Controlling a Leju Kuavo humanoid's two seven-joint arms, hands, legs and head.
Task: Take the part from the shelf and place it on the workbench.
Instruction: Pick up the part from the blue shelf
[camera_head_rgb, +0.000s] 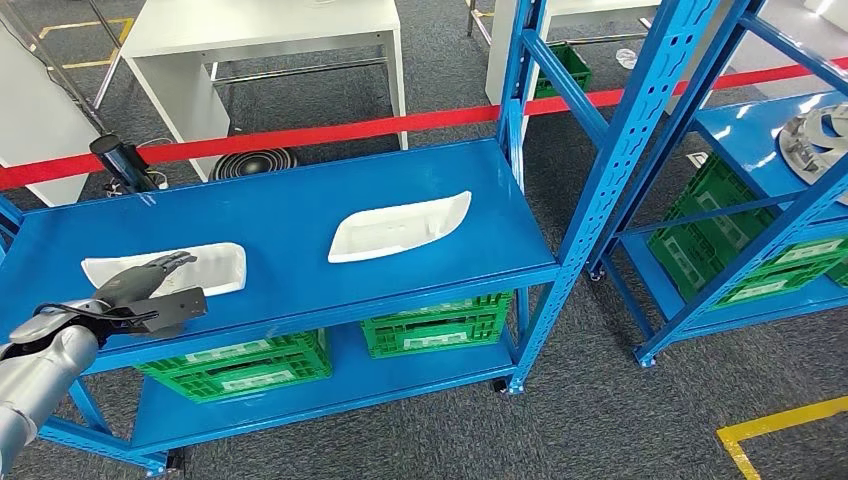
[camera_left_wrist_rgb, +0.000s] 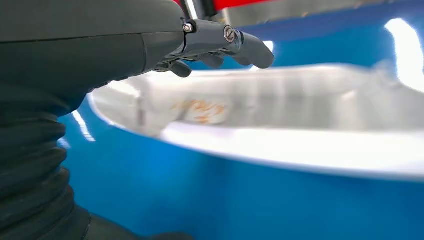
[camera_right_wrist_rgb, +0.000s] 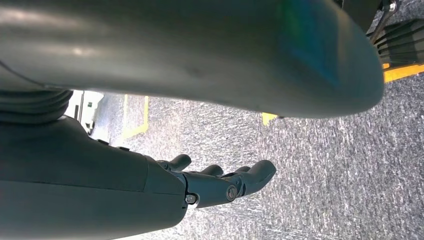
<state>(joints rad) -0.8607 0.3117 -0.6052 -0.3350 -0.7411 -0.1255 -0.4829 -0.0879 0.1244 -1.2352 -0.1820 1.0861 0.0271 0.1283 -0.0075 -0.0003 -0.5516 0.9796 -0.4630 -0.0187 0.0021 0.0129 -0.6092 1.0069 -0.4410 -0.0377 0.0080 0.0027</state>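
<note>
- Nearest the head camera: left robot hand (camera_head_rgb: 140, 285), dark, on a silver arm, reaching over the front edge of the blue metal shelf (camera_head_rgb: 300, 210), fingers spread and empty above the near end of a white moulded tray-shaped part (camera_head_rgb: 170, 268).
- In the left wrist view, fingers (camera_left_wrist_rgb: 250, 47) stretched just over the white part's rim (camera_left_wrist_rgb: 300, 150); contact cannot be told, nothing gripped.
- Second white moulded part (camera_head_rgb: 400, 226) further right on the same shelf top, well apart from the first.
- Right robot hand (camera_right_wrist_rgb: 220, 182) hanging over grey carpet, fingers loosely extended, holding nothing.
- Green plastic crates (camera_head_rgb: 435, 325) on the lower shelf level; red barrier tape (camera_head_rgb: 300, 135) behind; white desk (camera_head_rgb: 270, 30) beyond it.
- Likely step: closing on the left part, still lying on the shelf.
- Risks, as judged: thin, smooth shell could slip from a shallow pinch at one end; a push instead of a grip could slide it across the glossy shelf; lifting by one end could tip it.
</note>
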